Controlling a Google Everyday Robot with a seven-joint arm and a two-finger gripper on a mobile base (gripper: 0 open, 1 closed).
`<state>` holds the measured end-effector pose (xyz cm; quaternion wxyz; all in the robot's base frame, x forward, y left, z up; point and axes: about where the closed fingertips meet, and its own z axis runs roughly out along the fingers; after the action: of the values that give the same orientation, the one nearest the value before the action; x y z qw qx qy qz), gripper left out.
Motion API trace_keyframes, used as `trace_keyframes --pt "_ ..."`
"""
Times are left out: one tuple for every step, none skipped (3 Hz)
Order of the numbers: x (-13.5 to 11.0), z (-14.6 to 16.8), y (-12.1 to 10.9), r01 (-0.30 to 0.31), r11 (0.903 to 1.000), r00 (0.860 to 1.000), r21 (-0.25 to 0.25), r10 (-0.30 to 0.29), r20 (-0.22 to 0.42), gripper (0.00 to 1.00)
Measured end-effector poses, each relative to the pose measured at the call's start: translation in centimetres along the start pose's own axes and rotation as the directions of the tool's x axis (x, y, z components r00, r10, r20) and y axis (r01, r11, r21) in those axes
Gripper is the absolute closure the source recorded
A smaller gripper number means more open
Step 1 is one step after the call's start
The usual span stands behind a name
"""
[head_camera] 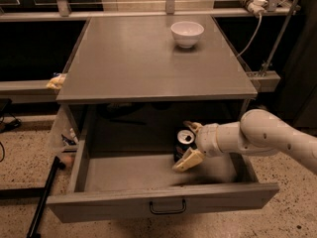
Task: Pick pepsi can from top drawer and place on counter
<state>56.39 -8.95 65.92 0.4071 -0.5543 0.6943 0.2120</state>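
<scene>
The pepsi can [184, 142] stands upright in the open top drawer [163, 202], right of its middle. Its silver top shows. My gripper [188, 144] reaches in from the right on a white arm. Its tan fingers are open, one behind the can and one in front of it [188, 160], so the can sits between them. The can rests on the drawer floor. The counter [153, 58] lies above the drawer.
A white bowl [187, 33] stands at the back right of the counter. A black pole [43, 197] leans on the floor left of the drawer. A cable and metal frame stand at the right. The drawer front has a black wire handle [168, 208].
</scene>
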Motion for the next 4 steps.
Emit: trace_keyframes --pt "0.0 0.0 0.0 0.0 1.0 1.0 -0.001 0.0 0.0 0.28" --pt "-0.1 -0.2 0.4 -0.004 1.0 1.0 -0.004 0.004 -0.006 0.51" --pt "-1.9 -2.9 2.5 -0.045 0.9989 0.999 -0.012 0.044 -0.027 0.75" --pt "-6.6 -7.0 3.7 -0.057 0.9984 0.998 0.0 0.057 -0.023 0.97"
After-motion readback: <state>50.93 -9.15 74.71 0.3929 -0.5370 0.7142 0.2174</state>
